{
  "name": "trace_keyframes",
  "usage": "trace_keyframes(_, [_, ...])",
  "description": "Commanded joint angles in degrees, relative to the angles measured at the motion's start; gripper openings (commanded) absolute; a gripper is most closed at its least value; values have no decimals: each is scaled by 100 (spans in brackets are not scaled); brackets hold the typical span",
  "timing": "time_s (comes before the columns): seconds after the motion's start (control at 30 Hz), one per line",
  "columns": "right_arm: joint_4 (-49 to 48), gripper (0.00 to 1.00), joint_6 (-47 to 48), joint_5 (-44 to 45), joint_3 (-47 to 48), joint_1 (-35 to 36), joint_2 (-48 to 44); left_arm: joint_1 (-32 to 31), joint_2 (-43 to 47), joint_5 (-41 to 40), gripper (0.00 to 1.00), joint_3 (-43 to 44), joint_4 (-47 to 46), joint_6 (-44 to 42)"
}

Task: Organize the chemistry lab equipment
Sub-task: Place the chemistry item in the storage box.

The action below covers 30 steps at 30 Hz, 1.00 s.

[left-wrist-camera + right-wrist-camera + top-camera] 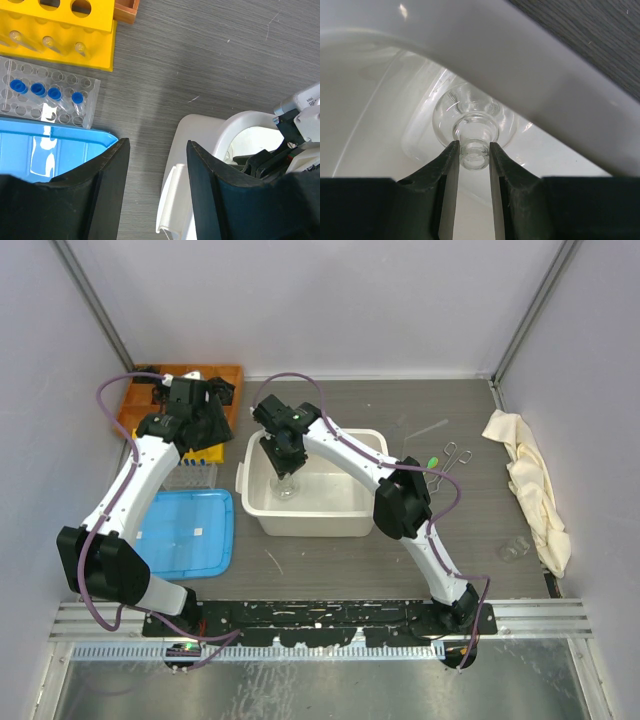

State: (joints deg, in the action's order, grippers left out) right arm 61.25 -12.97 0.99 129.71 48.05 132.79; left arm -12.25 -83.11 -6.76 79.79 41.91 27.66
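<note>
Right tool (pixel 472 150) was seen closed narrow on the neck of the flask (pixel 470 117), one finger on each side of the rim. Flask was held upright inside the white tub (pixel 245 475), near its left end, base at or just above the tub floor; contact could not be confirmed from the wrist view.

Left tool (pixel 157 145) was held wide with nothing between its fingers, hovering over the strip of table (pixel 400 560) between the blue tray (pixel 50 145) and the tub's left rim.

The yellow rack (pixel 60 45) was located at the back left of the table, with glass tubes (pixel 50 42) visible through its side. Just in front of it, a clear holed tray (pixel 65 107) was seen carrying four blue caps (pixel 37 89) in a row, with the blue tray touching or just beside it.

Forceps (pixel 457 455) and green spoon (pixel 432 462) were left lying on the table to the right of the tub, near each other. One small clear glass item (pixel 513 550), probably a vial, was noted near the cloth (pixel 530 490) at the right edge. The orange tray (pixel 225 380) was partly hidden behind the left arm.
</note>
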Motion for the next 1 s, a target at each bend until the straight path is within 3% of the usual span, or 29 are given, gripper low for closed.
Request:
trace_keyframes(0.0, [-219, 19, 49, 41, 178, 21, -146, 30, 167, 37, 51, 10, -100, -24])
trace_keyframes(0.5, [-239, 43, 40, 98, 148, 21, -151, 30, 73, 97, 51, 62, -113, -41])
trace_keyframes(0.97, [-187, 44, -83, 261, 221, 21, -615, 32, 25, 143, 51, 129, -130, -33])
